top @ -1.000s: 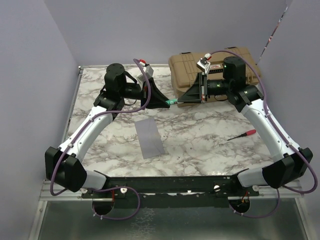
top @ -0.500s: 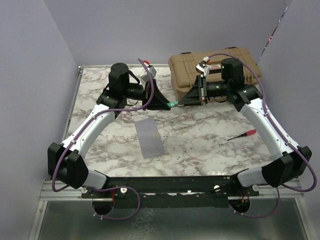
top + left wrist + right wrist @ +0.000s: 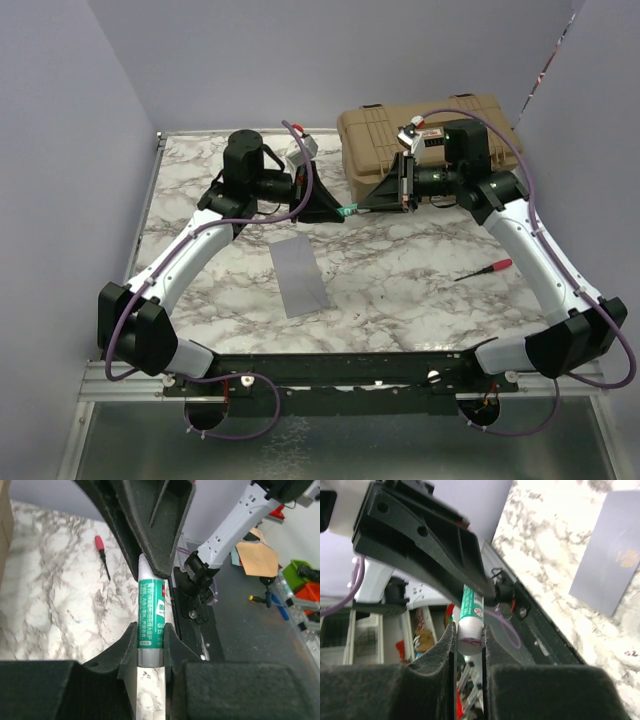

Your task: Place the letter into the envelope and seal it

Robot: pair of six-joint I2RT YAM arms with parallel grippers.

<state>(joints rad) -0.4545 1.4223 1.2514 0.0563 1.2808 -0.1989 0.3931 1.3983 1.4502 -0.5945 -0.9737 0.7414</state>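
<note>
**Glue stick (image 3: 347, 209) clamped at both ends**

The green glue stick hangs in the air over the far middle of the counter (image 3: 420, 290). The left tool (image 3: 150, 642) is closed narrow on one end and the right tool (image 3: 468, 637) on the other. The envelope (image 3: 297, 277) lies flat just left of the counter's middle, apart from both tools. A tan case (image 3: 375, 135) sits at the far right corner. A red screwdriver (image 3: 486, 268) lies toward the right edge.
</note>
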